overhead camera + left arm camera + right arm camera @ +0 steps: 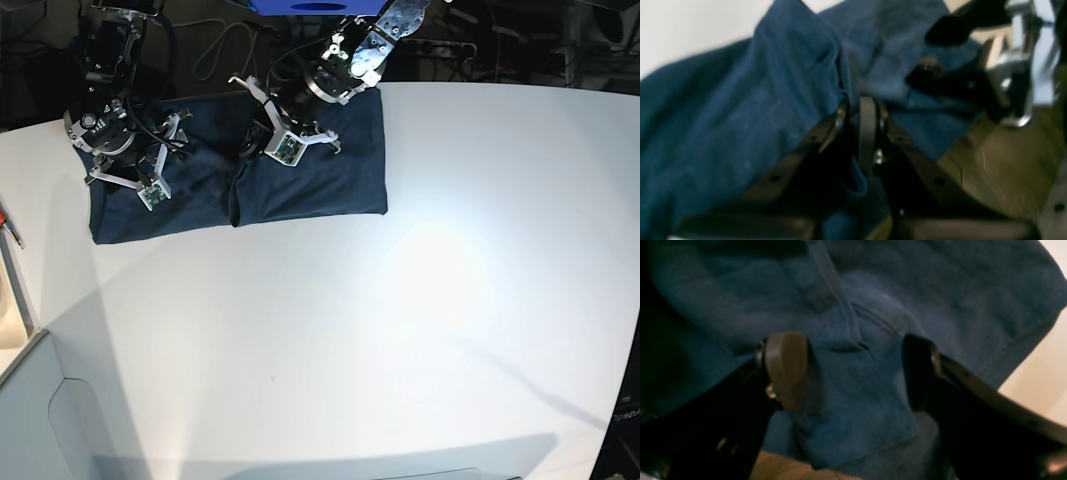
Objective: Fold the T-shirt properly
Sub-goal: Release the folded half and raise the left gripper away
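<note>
Left gripper (862, 110): fingers drawn close together, pinching a fold of the T-shirt (300, 175); in the left wrist view a ridge of blue cloth rises from between them.
Left gripper, base view (262, 135): low over the middle of the cloth, its arm reaching in from the far edge of the counter (420, 300).
Right gripper (853, 370): fingers spread wide, one fingertip (786, 370) on each side of a stretch of blue cloth; the cloth lies between them, but the view is too blurred to tell whether the tips press on it.
Right gripper, base view (150, 165): over the end of the garment that lies on that view's left.
T-shirt, place: on the white counter, at its far edge, toward the far left corner in the base view.
T-shirt, shape: a broad dark blue rectangle, lying mostly flat, with a raised crease across it under the left gripper.
T-shirt, long axis: side to side in the base view, along the counter's far edge; near edge fairly straight.
Neck and hem: cannot tell which way they point.
</note>
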You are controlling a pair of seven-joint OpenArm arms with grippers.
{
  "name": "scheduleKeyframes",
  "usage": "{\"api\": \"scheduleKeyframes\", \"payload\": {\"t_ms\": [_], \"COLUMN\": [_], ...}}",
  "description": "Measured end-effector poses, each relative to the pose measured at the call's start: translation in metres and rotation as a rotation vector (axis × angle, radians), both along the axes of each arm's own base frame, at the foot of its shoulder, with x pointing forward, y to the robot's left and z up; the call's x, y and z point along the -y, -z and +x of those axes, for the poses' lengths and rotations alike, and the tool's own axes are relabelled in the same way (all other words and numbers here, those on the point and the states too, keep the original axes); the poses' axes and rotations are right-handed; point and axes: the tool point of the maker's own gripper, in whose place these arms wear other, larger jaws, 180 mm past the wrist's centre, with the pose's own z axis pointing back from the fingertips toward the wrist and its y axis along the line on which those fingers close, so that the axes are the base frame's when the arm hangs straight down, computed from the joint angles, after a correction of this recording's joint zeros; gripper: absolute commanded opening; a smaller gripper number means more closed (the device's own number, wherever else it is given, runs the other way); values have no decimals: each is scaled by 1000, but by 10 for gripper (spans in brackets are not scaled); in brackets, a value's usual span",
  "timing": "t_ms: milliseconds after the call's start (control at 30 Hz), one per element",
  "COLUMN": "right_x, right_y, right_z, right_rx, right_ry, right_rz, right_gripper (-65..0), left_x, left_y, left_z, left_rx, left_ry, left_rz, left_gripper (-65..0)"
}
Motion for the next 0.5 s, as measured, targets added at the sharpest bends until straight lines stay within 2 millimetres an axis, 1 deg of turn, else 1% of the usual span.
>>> {"api": "scheduleKeyframes", "payload": {"t_ms": [67, 100, 167, 233, 300, 400, 433, 500], "right_x": [0, 0, 0, 1, 1, 1, 1, 2], "right_y": [0, 0, 0, -2, -4, -4, -4, -7], "right_z": [0, 0, 0, 3, 8, 8, 8, 13], "right_rx": [0, 0, 1, 3, 16, 15, 12, 25], "right_ry": [0, 0, 0, 2, 1, 1, 2, 6], "right_rz": [0, 0, 1, -5, -5, -5, -8, -9], "right_gripper": [-226, -226, -226, -226, -226, -224, -224, -224], "left_x": [-1, -1, 1, 3, 4, 1, -1, -17], "left_y": [5, 3, -12, -30, -47, -67, -72, -70], "left_z": [-5, -6, -1, 4, 6, 4, 4, 7], "left_rx": [-38, -40, -10, 26, 57, 83, 92, 95], "left_ry": [17, 20, 14, 10, 1, -15, -20, -44], "left_rz": [30, 30, 7, -26, -58, -92, -99, -89], "left_gripper": [-514, -472, -409, -370, -357, -358, -359, -359]}}
